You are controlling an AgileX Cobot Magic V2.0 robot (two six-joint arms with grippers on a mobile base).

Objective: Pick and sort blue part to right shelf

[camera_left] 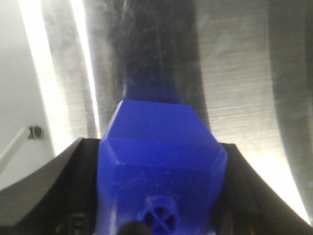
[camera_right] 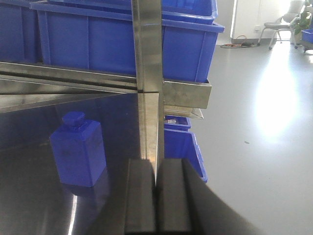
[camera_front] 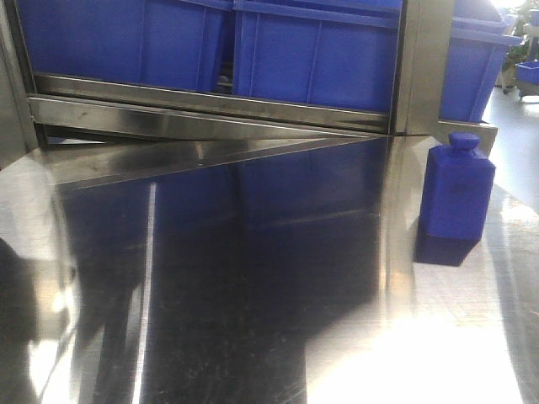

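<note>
A blue part (camera_front: 456,195) stands upright on the steel table (camera_front: 253,295) at the right, just in front of the right shelf's front rail (camera_front: 210,114). It also shows in the right wrist view (camera_right: 78,149), left of my right gripper (camera_right: 156,164), which is shut and empty. My left gripper (camera_left: 159,161) is shut on another blue part (camera_left: 161,137), held between its black fingers (camera_left: 73,171) above the steel surface. Neither gripper shows in the front view.
Large blue bins (camera_front: 312,59) sit on the shelf behind the rail, also in the right wrist view (camera_right: 122,44). A steel upright post (camera_right: 148,58) stands straight ahead of the right gripper. Beyond the table's right edge are grey floor and a lower blue bin (camera_right: 183,147).
</note>
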